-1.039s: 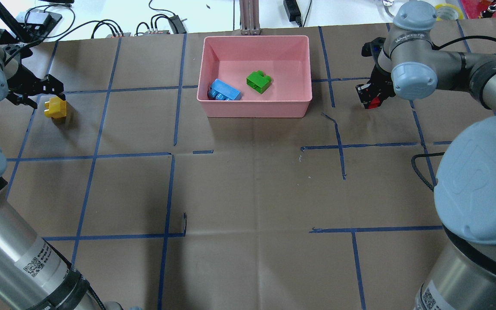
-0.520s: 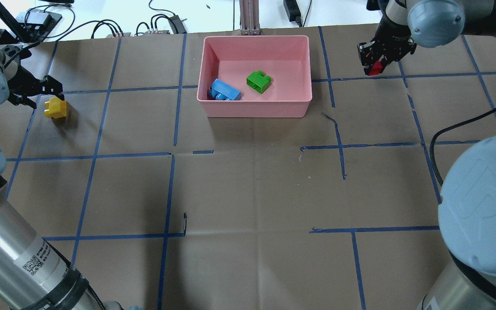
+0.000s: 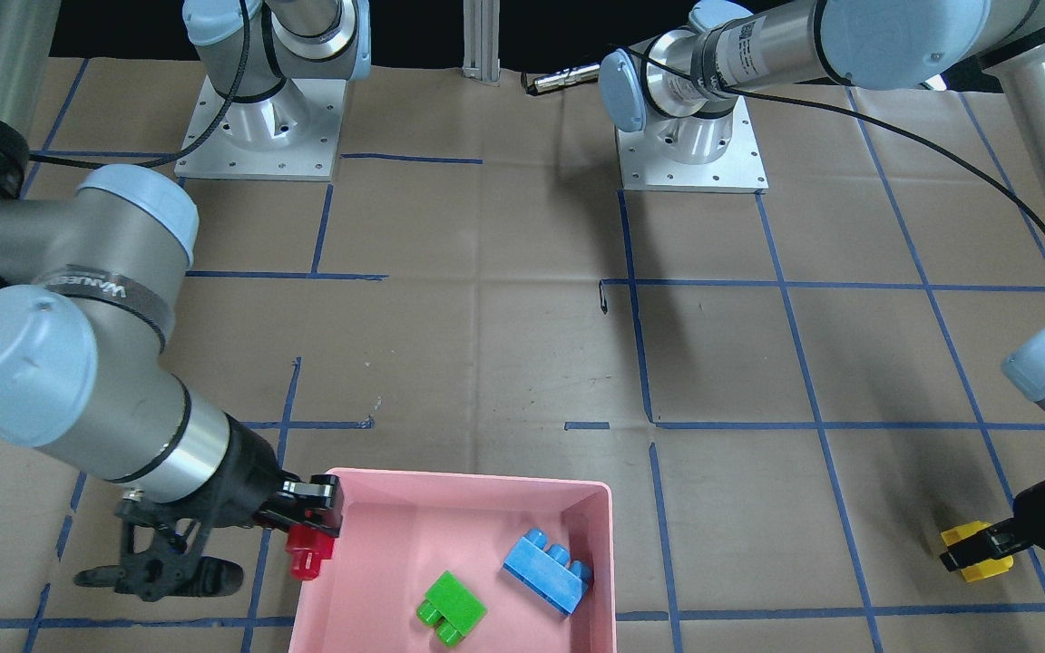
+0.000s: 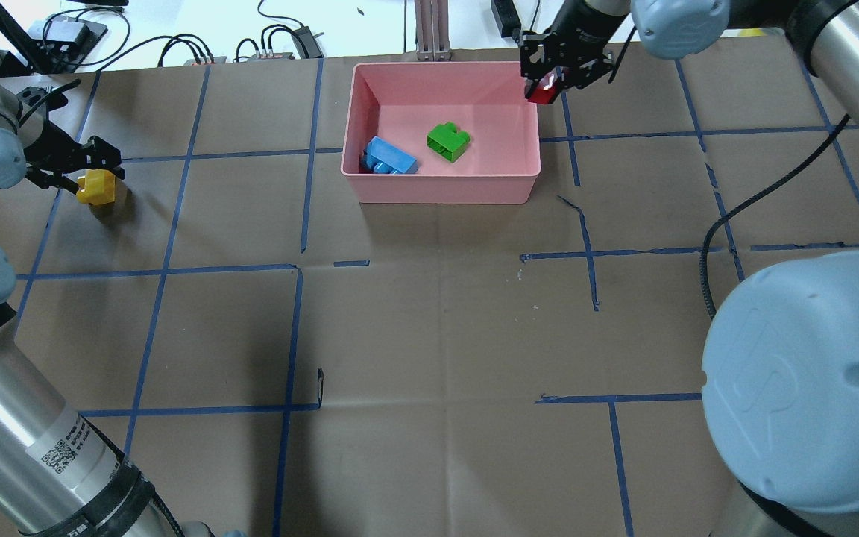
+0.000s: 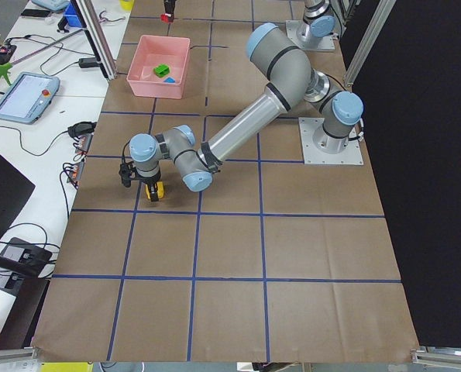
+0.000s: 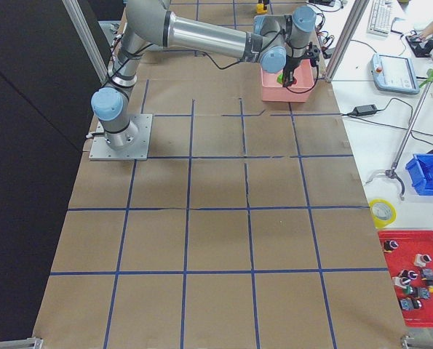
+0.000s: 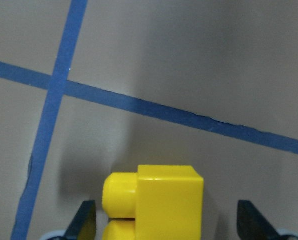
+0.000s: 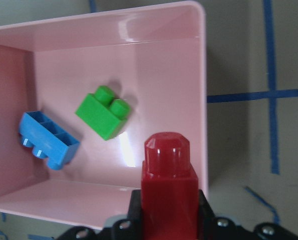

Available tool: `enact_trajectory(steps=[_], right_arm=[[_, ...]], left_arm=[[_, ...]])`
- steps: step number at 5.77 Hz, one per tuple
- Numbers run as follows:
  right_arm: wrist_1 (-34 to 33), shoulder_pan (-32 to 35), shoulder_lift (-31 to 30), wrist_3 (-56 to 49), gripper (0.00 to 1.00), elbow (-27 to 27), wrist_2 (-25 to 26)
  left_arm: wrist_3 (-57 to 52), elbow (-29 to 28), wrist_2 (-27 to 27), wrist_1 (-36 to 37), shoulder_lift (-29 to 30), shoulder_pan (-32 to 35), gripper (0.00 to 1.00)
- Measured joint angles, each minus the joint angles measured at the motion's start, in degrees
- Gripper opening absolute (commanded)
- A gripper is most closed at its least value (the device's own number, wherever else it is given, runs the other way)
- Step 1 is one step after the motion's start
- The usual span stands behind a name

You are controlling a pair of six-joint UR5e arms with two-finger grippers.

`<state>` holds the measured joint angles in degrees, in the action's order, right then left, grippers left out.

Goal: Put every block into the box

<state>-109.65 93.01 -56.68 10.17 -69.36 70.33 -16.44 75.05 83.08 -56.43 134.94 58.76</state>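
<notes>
The pink box [image 4: 444, 192] stands at the far middle of the table and holds the green brick [image 4: 448, 140] and the blue brick [image 4: 391, 156]. My right gripper [image 4: 546, 83] is shut on the red brick [image 4: 543, 92] and holds it above the box's far right corner; the right wrist view shows the red brick [image 8: 168, 190] over the box's rim [image 8: 201, 75]. My left gripper [image 4: 92, 173] is open, low at the far left. Its fingers [image 7: 83, 225] straddle the yellow brick [image 7: 159, 200] with a gap on each side; the brick rests on the paper.
Cables and power adapters [image 4: 280, 37] lie beyond the table's far edge, beside an aluminium post [image 4: 433, 30]. Blue tape lines [image 4: 291, 335] grid the brown paper. The two arm bases [image 3: 690, 150] are bolted at the robot's side.
My right gripper has carried the red brick up and leftward from right of the box to above its far right corner. My left gripper has shifted slightly right around the yellow brick.
</notes>
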Motion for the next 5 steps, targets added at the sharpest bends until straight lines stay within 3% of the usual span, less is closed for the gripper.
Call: enact_trajectory(steps=[1, 2, 3, 5], right_arm=[[-6.18, 3.35, 2.61, 7.23, 0.1, 0.1, -2.21], [-10.77, 5.66, 4.62, 11.98, 0.81, 0.1, -2.82], [-12.72, 6.47, 5.78, 13.4, 1.0, 0.14, -2.87], [-13.52, 6.53, 6.06, 13.35, 1.0, 0.16, -2.32]], left_arm=[[-0.12, 0.29, -0.31, 0.0, -0.01, -0.07, 0.85], [-0.41, 0.33, -0.24, 0.0, -0.02, -0.15, 0.71], [-1.04, 0.33, -0.04, 0.0, -0.03, -0.2, 0.6], [-2.3, 0.33, 0.14, -0.02, -0.06, -0.29, 0.37]])
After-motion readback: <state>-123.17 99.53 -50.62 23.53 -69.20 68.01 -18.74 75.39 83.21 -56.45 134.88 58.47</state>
